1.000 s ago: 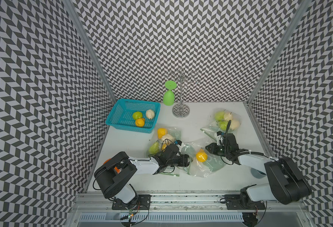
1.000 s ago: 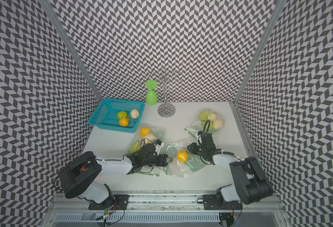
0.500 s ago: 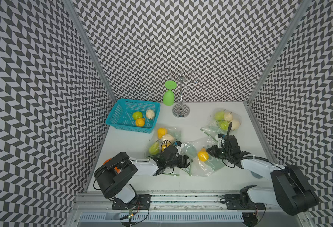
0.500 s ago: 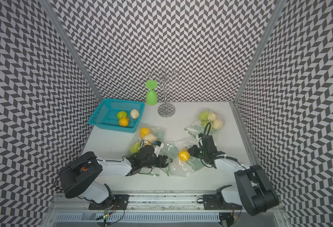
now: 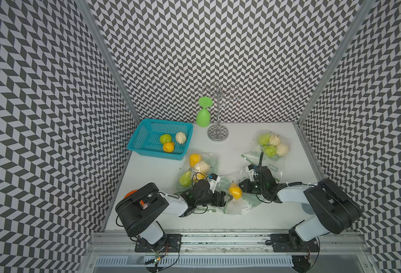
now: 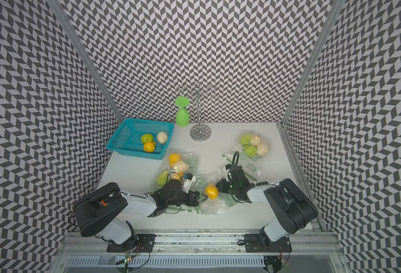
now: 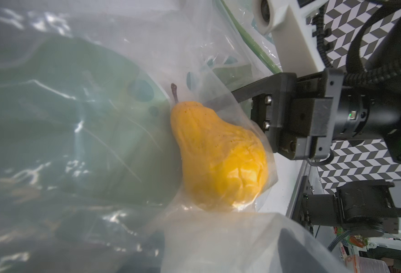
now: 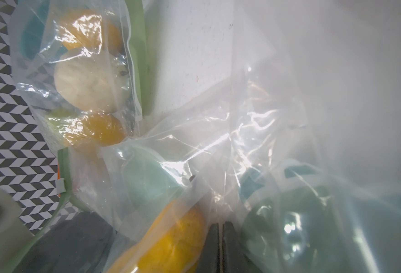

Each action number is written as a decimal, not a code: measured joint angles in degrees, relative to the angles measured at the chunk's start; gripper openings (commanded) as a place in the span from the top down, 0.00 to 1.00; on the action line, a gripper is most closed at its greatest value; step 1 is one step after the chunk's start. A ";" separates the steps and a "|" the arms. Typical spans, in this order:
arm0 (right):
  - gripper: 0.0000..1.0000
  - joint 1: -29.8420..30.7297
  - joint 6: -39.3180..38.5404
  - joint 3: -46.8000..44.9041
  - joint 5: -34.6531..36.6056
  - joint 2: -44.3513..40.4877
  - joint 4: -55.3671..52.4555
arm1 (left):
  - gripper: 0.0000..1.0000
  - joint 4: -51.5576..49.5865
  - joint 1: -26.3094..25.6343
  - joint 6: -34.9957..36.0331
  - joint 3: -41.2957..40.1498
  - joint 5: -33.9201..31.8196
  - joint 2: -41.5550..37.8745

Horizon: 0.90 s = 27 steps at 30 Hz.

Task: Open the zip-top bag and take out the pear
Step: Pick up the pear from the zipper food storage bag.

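A yellow pear (image 5: 235,192) (image 7: 218,156) lies inside a clear zip-top bag (image 5: 238,206) at the front middle of the table. My right gripper (image 5: 241,189) (image 8: 220,245) comes in from the right. Its jaws are shut on a fold of bag film right beside the pear (image 8: 166,243). My left gripper (image 5: 223,199) (image 6: 196,198) sits against the bag's left side. Its fingers show only as dark shapes set wide apart behind the film, with nothing clamped between them. The pear is still enclosed in plastic.
A second bag of fruit (image 5: 198,170) lies just behind my left gripper. A third bag (image 5: 272,144) lies at the back right. A teal basket (image 5: 145,144) holding three fruits stands at the back left. Beside it is a chrome stand (image 5: 218,136) with a hanging green glass (image 5: 203,115).
My right gripper has closed on the bag film next to the pear. The pear and bag have shifted slightly left and toward the front. My left gripper's fingers have spread wider.
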 measured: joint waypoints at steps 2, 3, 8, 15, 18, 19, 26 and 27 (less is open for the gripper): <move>0.89 -0.59 -0.66 0.37 0.02 -1.46 -2.64 | 0.21 0.57 -0.02 -0.02 -0.15 -0.07 -0.83; 0.88 -1.11 -1.05 0.39 -0.02 -2.84 -4.31 | 0.21 1.01 -0.02 -0.02 -0.24 -0.11 -1.42; 0.85 -4.72 -3.54 2.10 0.17 -12.44 -12.85 | 0.21 2.82 -0.11 0.09 -0.33 -0.31 -3.39; 0.85 -6.14 -4.63 4.15 -0.50 -19.21 -17.00 | 0.21 3.56 -0.26 0.15 -0.52 -0.48 -3.56; 0.87 -5.40 -4.46 4.04 -1.20 -18.38 -17.18 | 0.20 3.80 -0.26 0.15 -0.52 -0.55 -3.56; 0.88 -4.70 -4.35 4.04 -1.38 -17.44 -16.85 | 0.20 3.78 -0.26 0.15 -0.52 -0.63 -3.54; 0.93 0.98 -3.48 4.20 -1.46 -6.01 -13.22 | 0.19 2.75 -0.33 0.44 -0.46 -1.88 -2.75; 0.93 1.66 -3.28 4.20 -1.40 -4.55 -12.61 | 0.19 2.38 -0.33 0.44 -0.46 -2.19 -2.73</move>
